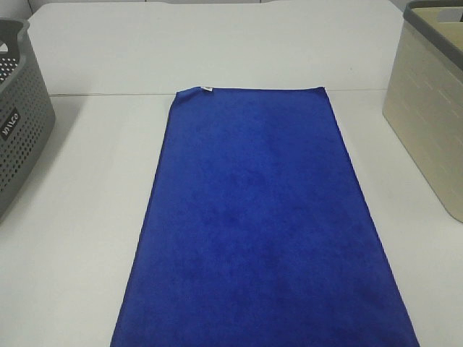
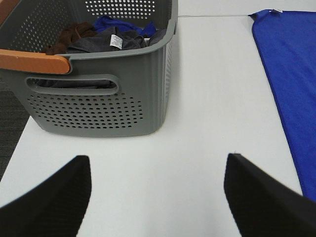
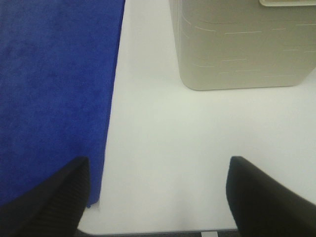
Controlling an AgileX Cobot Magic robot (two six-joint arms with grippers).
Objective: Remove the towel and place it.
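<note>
The royal-blue towel lies flat and spread out on the white table, running from mid-table to the near edge, with a small white tag at its far left corner. Neither gripper shows in the high view. In the left wrist view my left gripper is open and empty over bare table, with the towel's edge off to one side. In the right wrist view my right gripper is open and empty near the table's front edge, one finger over the towel.
A grey perforated basket stands at the left edge; the left wrist view shows it holding dark and blue clothes. A beige basket stands at the right edge, also in the right wrist view.
</note>
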